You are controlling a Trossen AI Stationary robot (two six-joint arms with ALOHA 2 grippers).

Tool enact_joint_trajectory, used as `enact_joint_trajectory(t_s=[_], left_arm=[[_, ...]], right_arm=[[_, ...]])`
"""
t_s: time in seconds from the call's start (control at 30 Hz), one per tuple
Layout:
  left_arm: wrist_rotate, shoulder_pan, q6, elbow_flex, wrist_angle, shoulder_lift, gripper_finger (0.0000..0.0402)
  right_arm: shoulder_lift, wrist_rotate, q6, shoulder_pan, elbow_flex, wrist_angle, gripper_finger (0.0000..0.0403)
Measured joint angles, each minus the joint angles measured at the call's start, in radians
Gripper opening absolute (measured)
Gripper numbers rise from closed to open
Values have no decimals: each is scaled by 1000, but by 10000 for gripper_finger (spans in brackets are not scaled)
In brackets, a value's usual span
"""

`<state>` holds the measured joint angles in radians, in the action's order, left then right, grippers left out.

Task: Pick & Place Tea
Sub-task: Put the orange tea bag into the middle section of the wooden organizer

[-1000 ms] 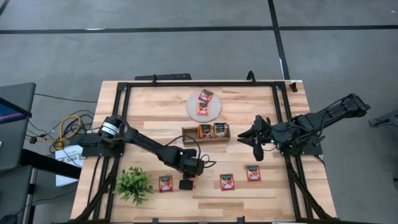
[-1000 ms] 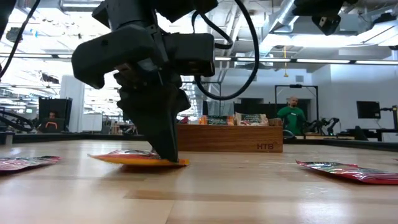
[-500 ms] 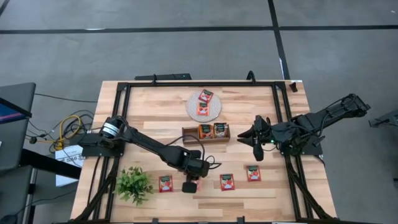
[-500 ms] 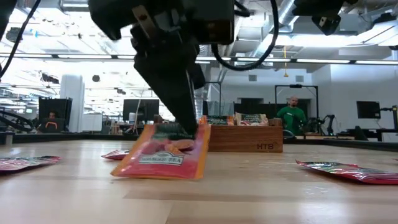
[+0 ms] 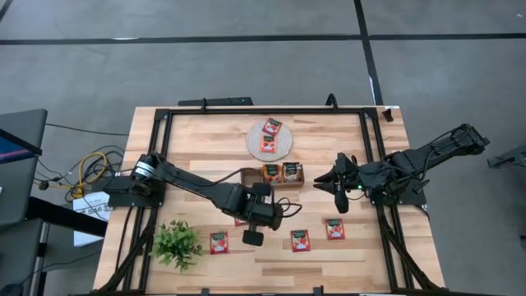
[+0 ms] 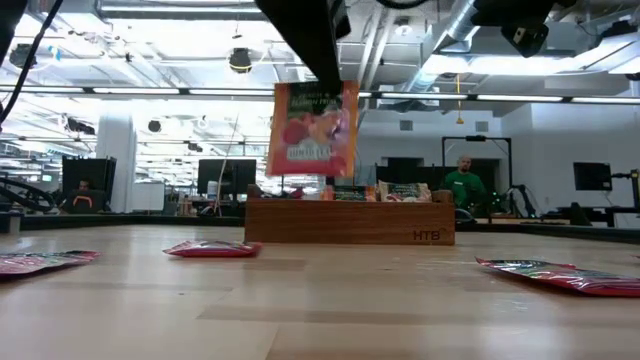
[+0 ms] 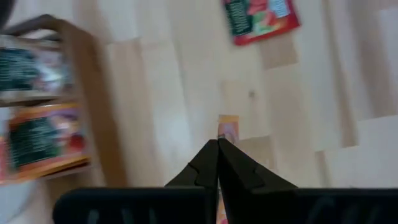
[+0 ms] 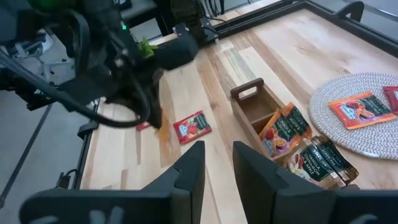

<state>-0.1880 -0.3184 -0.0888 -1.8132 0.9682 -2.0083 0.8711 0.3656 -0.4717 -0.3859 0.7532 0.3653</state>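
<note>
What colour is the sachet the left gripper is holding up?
Red-orange sachet with a pale centre; clearest in the low view.

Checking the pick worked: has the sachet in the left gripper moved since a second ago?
Yes. The sachet lay flat on the table; now it hangs from the shut left gripper, above the top of the wooden tray.

**Two dark arms, black throughout**

Both arms are black, jointed and slim. The left arm has a silvery ring near its base and thin black cables looping at the wrist. The right arm shows a small green light. Fingers are matte, wedge-shaped.
</note>
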Motion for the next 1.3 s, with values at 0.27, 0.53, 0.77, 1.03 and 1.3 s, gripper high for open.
enact_joint_trajectory(t_s=[0.27, 0.53, 0.77, 1.03, 1.3], left_arm=[[-96, 78, 69, -62, 57, 0, 0], [-124, 193, 127, -96, 13, 0, 0], [-123, 293, 125, -70, -51, -6, 0], [-92, 352, 98, -19, -80, -7, 0], [-78, 362, 93, 40, -148, -7, 0]], right_arm=[[-1, 0, 8, 0, 0, 0, 75], [-53, 1, 9, 0, 0, 31, 75], [-112, 2, 9, 0, 0, 32, 75], [-134, 3, 35, 0, 0, 35, 75], [-133, 3, 37, 2, 0, 35, 75]])
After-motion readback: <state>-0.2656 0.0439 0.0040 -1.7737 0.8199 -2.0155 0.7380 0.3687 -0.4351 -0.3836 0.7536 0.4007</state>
